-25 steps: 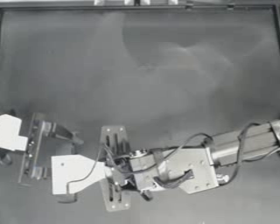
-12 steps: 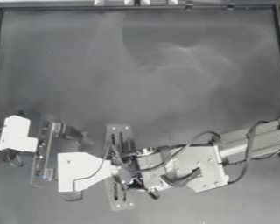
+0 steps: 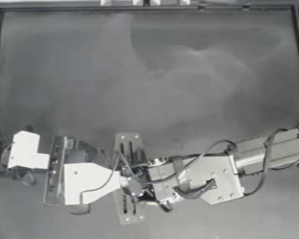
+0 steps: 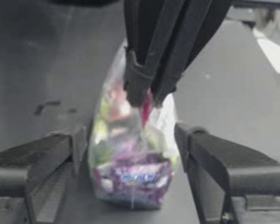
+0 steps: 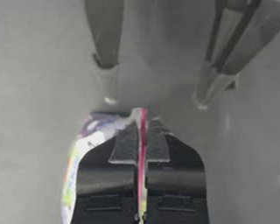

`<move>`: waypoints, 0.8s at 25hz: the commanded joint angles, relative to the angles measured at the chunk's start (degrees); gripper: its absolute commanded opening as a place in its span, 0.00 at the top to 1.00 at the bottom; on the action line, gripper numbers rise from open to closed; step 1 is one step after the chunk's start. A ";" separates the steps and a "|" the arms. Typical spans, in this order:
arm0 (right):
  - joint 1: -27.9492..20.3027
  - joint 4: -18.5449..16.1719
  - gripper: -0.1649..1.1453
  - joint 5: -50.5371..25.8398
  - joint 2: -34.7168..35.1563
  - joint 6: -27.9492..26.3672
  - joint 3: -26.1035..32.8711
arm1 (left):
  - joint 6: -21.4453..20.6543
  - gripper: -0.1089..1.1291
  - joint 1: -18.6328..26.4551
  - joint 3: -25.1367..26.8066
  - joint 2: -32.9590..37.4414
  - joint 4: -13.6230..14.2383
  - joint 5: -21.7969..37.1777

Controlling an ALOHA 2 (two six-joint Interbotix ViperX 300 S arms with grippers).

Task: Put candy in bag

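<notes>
Pink-edged bag (image 4: 132, 162) stands upright between the open left gripper (image 4: 133, 151); right gripper (image 5: 141, 131) pinches its top; label maybe blue, unreadable.

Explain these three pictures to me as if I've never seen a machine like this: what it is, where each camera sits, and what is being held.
This is a robot with two arms at a dark table. One picture looks straight down; the other two come from cameras on each wrist. The right tool is shut on the pink closure strip of the bag, a small clear bag with colourful sweets inside. The left tool is open, its jaws either side of the bag without touching it. No loose candy is visible.
</notes>
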State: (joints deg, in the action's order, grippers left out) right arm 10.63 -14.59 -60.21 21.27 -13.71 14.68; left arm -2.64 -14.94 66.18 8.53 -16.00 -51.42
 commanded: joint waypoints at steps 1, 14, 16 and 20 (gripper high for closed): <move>0.09 -0.26 0.84 0.18 -3.25 -0.09 0.53 | 0.09 0.15 -0.44 -1.32 -0.70 -0.79 -1.49; 0.09 -0.26 0.84 0.26 -3.25 -0.09 0.53 | 0.44 0.23 -0.53 -1.93 -1.93 -1.85 -1.76; 0.09 -0.26 0.84 0.35 -3.25 -0.09 0.53 | 0.62 0.27 -0.44 -1.93 -1.93 -1.85 -1.76; 0.09 -0.35 0.84 0.44 -3.25 0.00 0.53 | 0.79 0.30 -0.70 -2.02 -1.93 -1.93 -1.76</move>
State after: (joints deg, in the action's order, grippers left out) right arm 10.63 -14.68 -60.12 21.27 -13.71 14.68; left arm -1.93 -15.47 65.04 5.80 -17.84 -52.73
